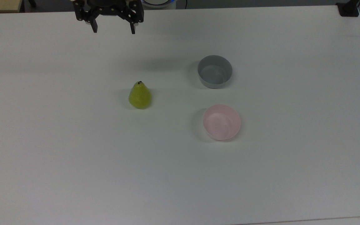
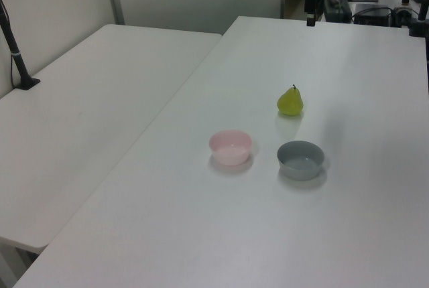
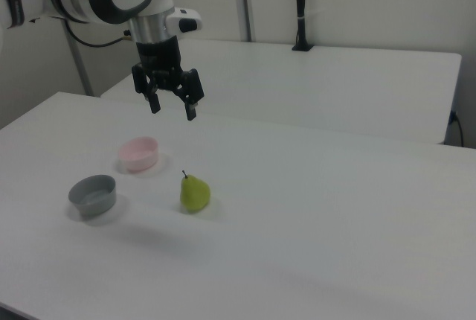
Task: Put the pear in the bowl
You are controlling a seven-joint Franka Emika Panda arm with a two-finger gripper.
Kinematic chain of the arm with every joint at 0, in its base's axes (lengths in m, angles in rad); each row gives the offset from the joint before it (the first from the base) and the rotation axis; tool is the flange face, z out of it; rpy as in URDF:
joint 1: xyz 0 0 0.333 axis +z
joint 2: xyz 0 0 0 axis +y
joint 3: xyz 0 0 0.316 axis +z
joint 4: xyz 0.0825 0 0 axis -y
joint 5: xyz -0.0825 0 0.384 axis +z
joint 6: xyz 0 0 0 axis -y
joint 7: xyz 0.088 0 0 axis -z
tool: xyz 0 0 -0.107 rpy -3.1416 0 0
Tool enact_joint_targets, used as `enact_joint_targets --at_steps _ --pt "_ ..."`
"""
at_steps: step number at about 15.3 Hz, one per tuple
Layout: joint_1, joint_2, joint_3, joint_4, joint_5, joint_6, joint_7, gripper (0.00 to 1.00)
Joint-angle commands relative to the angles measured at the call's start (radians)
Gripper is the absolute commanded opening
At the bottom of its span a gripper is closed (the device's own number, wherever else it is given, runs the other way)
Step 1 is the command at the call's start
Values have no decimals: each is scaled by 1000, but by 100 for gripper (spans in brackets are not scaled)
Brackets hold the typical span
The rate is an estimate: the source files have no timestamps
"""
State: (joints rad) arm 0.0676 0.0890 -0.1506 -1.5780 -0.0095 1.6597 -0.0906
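A white table point(image 1: 73, 172) fills the top view, with a second white table point(image 2: 87, 120) on the left view's left and a pale wall behind. The grey bowl point(image 1: 215, 71) right of centre and the pink bowl point(image 1: 221, 122) just below it are both empty. The glossy yellow-green pear point(image 1: 140, 95) stands upright left of centre, dark stem up, well apart from both bowls. The gripper point(image 1: 113, 30) hangs at the upper left, fingers spread wide, holding nothing.

One pear point(image 1: 140, 96), one pink bowl point(image 1: 221, 122) and one grey bowl point(image 1: 214, 71).
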Motion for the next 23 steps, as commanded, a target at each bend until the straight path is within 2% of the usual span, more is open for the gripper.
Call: enact_joint_targets --at_steps 1,17,21,23 --pt "4 -28 -7 -16 16 -31 -24 100" --pt "12 -17 -6 -17 16 -26 -24 100" --pt "27 17 -3 -63 3 -12 -29 100" --pt "38 41 -3 -94 -4 41 -58 100"
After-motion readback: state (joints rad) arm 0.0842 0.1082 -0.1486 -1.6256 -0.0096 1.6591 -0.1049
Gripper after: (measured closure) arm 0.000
